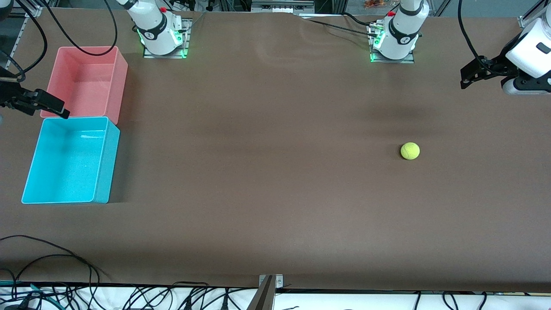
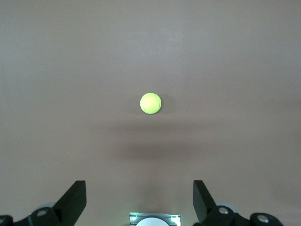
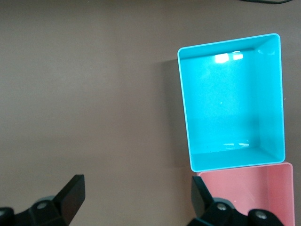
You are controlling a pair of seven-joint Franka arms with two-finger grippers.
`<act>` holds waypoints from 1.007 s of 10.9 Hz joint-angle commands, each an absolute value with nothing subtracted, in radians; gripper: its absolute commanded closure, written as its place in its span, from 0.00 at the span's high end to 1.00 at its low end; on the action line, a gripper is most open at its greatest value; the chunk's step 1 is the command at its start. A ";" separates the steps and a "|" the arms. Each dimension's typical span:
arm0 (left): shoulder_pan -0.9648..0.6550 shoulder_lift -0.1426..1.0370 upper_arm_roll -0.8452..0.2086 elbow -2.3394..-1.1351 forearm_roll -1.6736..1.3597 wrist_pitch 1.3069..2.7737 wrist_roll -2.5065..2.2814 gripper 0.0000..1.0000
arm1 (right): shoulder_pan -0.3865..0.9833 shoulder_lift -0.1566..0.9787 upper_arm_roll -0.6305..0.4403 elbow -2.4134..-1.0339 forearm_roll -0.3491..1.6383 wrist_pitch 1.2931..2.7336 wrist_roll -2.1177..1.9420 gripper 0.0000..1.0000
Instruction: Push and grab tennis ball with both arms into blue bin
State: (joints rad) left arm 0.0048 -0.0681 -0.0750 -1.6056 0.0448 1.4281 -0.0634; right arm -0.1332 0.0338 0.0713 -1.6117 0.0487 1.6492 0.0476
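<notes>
The yellow-green tennis ball [image 1: 410, 151] [image 2: 150, 103] lies alone on the brown table toward the left arm's end. My left gripper [image 1: 469, 77] [image 2: 139, 188] hangs open and empty over the table at that end, well apart from the ball. The blue bin [image 1: 112, 159] [image 3: 230, 108] stands empty at the right arm's end. My right gripper [image 1: 54, 105] [image 3: 138, 186] hovers open and empty by the corner where the blue bin meets the pink bin.
A pink bin [image 1: 88, 82] [image 3: 249, 188] stands empty against the blue bin, farther from the front camera. The two arm bases [image 1: 161, 34] [image 1: 394, 41] are fixed along the table's back edge. Loose black cables [image 1: 56, 258] lie at the near edge.
</notes>
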 commanded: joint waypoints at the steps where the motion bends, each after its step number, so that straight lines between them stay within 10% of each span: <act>1: 0.006 -0.058 -0.081 -1.582 0.037 1.405 -0.058 1.00 | -0.140 0.028 0.078 -1.614 0.035 1.637 0.054 1.00; 11: 0.002 -0.058 -0.083 -1.582 0.037 1.405 -0.058 1.00 | -0.141 0.034 0.077 -1.612 0.022 1.638 0.048 1.00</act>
